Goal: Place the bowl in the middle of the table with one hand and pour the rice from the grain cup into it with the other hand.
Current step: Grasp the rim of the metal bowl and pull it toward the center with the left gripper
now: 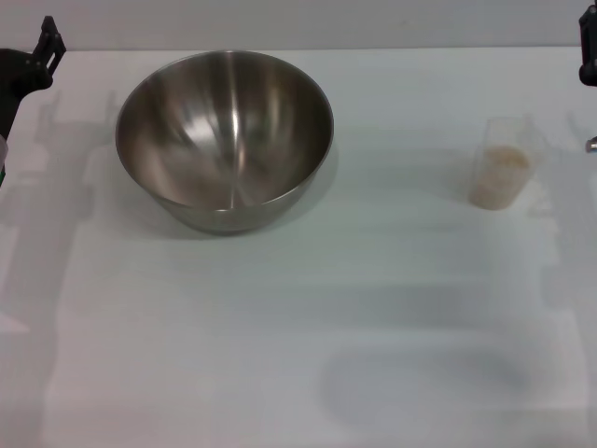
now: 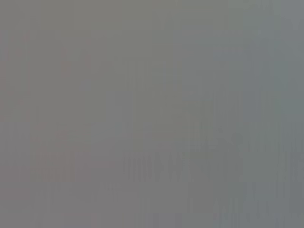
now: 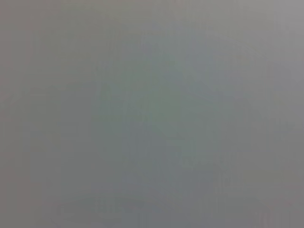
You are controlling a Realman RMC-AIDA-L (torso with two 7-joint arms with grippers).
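Observation:
A large stainless-steel bowl (image 1: pixel 225 137) stands upright and empty on the white table (image 1: pixel 298 308), left of centre toward the far side. The small clear grain cup (image 1: pixel 504 165) stands upright at the far right, holding pale rice (image 1: pixel 505 161). My left gripper (image 1: pixel 37 58) shows as a black piece at the far left edge, apart from the bowl. A black sliver at the far right edge is my right gripper (image 1: pixel 588 51), above and beyond the cup. Both wrist views show only plain grey.
The table's far edge (image 1: pixel 298 49) meets a grey wall. Open white tabletop lies between bowl and cup and across the whole near half.

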